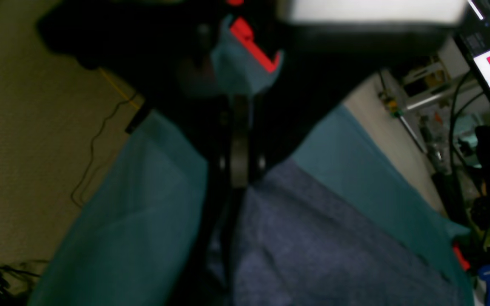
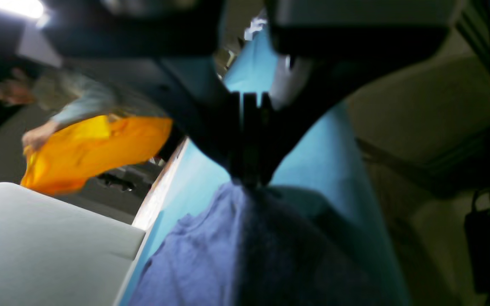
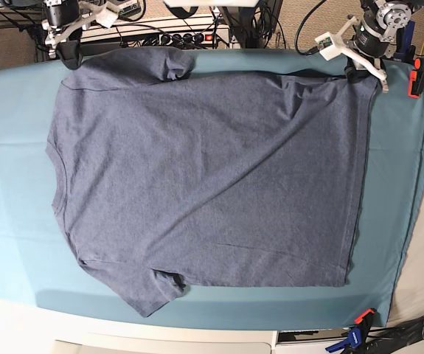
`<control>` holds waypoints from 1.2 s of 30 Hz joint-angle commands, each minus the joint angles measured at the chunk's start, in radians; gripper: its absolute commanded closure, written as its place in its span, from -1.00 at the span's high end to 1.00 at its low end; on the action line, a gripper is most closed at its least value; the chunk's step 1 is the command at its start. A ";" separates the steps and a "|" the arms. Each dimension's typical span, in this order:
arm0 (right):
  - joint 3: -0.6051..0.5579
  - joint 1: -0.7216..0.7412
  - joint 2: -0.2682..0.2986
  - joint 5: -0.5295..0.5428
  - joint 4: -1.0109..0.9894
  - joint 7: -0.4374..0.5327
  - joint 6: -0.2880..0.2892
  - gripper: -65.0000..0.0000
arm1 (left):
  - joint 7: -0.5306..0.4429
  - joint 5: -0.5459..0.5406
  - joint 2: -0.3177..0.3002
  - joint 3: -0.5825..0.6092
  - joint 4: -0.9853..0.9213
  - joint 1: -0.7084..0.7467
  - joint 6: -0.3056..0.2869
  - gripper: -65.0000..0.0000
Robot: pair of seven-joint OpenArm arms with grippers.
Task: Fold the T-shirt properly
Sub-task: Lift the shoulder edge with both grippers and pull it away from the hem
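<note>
T-shirt (image 3: 204, 177) lies spread flat across the teal table cloth (image 3: 12, 221); we clamp its far-edge corners, left gripper (image 3: 363, 74) on the hem corner, right gripper (image 3: 70, 57) on the shoulder. Uneven pulling could slip a corner free or bunch the fabric.

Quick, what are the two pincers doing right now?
Left pincer: closed, pinching the T-shirt at a corner.
Right pincer: closed, pinching the T-shirt at its edge.

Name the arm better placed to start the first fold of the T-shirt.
Neither alone, probably: both pinch the far edge. The left gripper is shut on the T-shirt at the hem corner, the right gripper on the shoulder, so they would likely fold together.
</note>
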 commanded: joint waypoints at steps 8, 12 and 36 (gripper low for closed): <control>0.007 -0.042 0.008 -0.013 0.014 -0.028 -0.019 -1.00 | 0.016 0.010 -0.017 -0.002 0.031 0.012 0.012 -1.00; 0.007 -0.068 0.008 -0.013 0.014 -0.031 -0.019 -1.00 | 0.018 0.029 -0.017 -0.002 0.041 0.046 0.012 -1.00; 0.007 -0.208 0.001 -0.013 0.014 -0.066 -0.019 -1.00 | 0.064 0.045 -0.022 -0.002 0.052 0.098 0.014 -1.00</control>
